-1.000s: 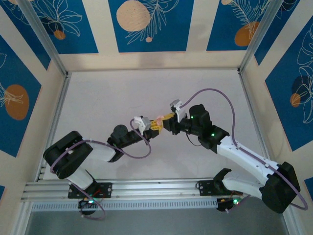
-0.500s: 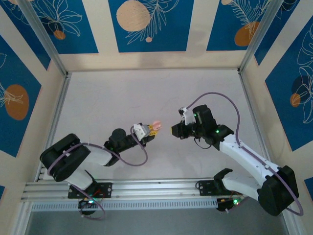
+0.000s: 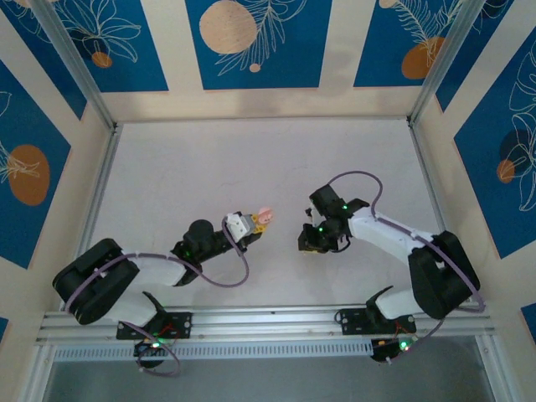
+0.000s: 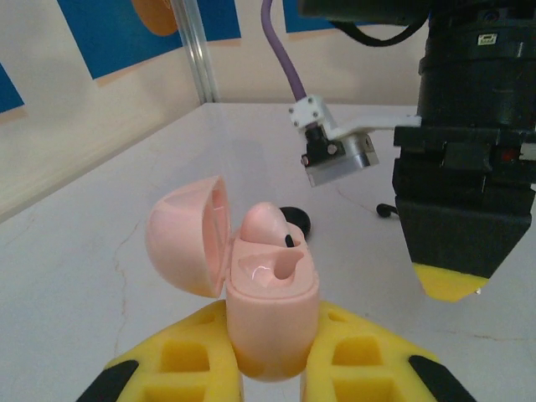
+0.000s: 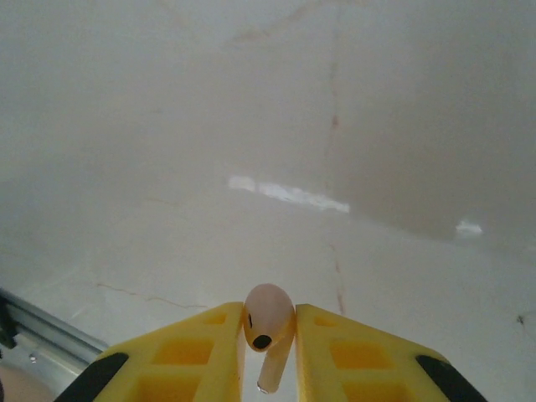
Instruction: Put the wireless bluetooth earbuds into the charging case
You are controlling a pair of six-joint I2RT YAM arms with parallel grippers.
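Note:
My left gripper (image 4: 272, 335) is shut on a pink charging case (image 4: 270, 314), held upright with its lid (image 4: 186, 234) swung open to the left. One pink earbud (image 4: 264, 224) sits in the far slot, and the near slot is an empty hollow. In the right wrist view, my right gripper (image 5: 270, 335) is shut on a second pink earbud (image 5: 268, 316), stem pointing down, close above the table. From above, the case (image 3: 265, 215) and left gripper (image 3: 254, 224) sit left of centre. The right gripper (image 3: 306, 240) is a short gap to their right, pointing down.
A small black round disc (image 4: 295, 222) lies on the white table (image 3: 209, 167) just behind the case. A tiny black piece (image 4: 383, 210) lies further right. The right arm's black wrist and yellow fingertip (image 4: 448, 283) hang close to the case's right. Aluminium rails and patterned walls enclose the table.
The two grippers were together at the case; the right one has since drawn back to the right and turned down toward the table. The left arm has pulled the case slightly nearer.

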